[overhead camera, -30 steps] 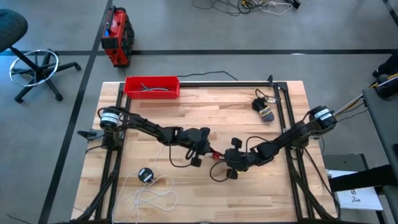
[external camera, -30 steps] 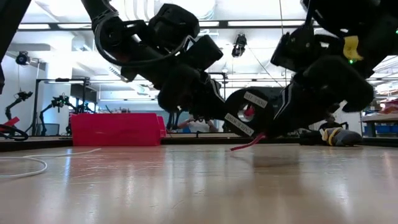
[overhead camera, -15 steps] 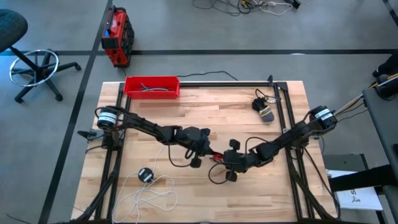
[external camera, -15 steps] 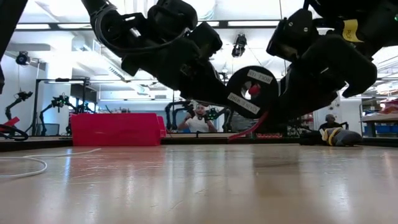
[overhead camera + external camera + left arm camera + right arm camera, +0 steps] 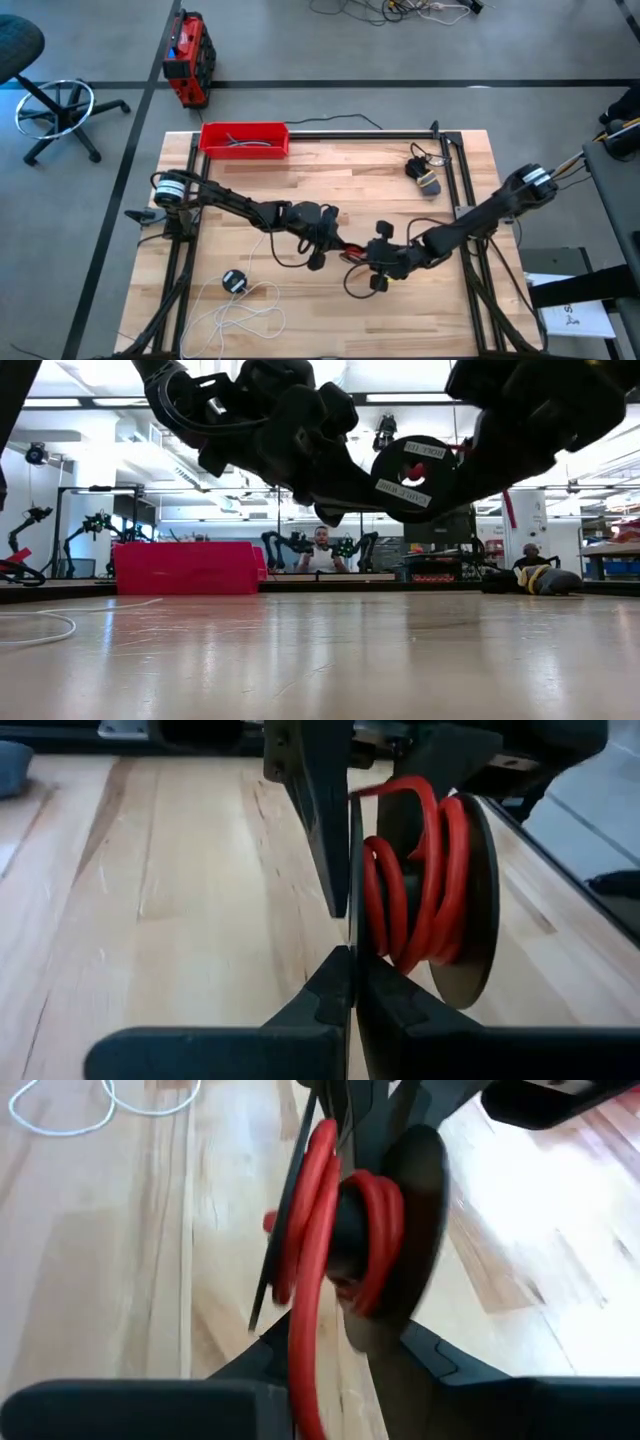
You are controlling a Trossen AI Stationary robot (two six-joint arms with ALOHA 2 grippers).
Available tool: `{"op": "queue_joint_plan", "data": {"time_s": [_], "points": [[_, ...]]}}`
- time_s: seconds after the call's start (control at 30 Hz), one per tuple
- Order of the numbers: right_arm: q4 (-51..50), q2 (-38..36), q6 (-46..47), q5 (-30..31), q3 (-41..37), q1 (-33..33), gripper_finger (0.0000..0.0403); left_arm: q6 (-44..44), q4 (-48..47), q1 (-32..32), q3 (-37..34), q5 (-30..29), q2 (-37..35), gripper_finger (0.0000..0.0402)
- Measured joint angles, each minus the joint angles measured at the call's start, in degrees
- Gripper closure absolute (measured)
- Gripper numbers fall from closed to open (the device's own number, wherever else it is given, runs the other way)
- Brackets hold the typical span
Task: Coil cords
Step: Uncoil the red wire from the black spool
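Lying slack at the near edge of the table [image 5: 400, 170], the white cord [image 5: 245, 305] sprawls in loose loops beside its black disc [image 5: 234, 281], untouched and well apart from the arms. Farther in, at mid-table, both grippers meet on the red cord [image 5: 352, 249]. Its spool [image 5: 415, 478] has risen since a second ago: then it hung low with a red tail trailing toward the wood, now it sits higher and the tail still hangs below the right arm in the low view. I take that to mean the red one is nearly coiled. Several red turns lie side by side between the discs, a bit uneven, one strand crossing over the rest. The left gripper [image 5: 350, 935] is pinched tight on the edge of the near disc. The right gripper [image 5: 383, 262] holds the spool from the other side. Beyond them, the red tray [image 5: 244, 139] sits at the far edge.
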Motion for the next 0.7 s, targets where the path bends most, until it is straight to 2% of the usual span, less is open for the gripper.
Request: {"op": "queue_joint_plan", "data": {"time_s": [0.27,0.7], "points": [[-6.0,-5.2,3.8,-0.1,-0.1,1.0,0.0331,-0.6,0.2,0.0,0.0,0.0,0.0,0.0401],[-7.0,-6.5,6.7,-4.7,0.1,1.1,0.0287,-1.5,-1.4,0.0,-0.1,-0.4,0.0,0.0401]]}}
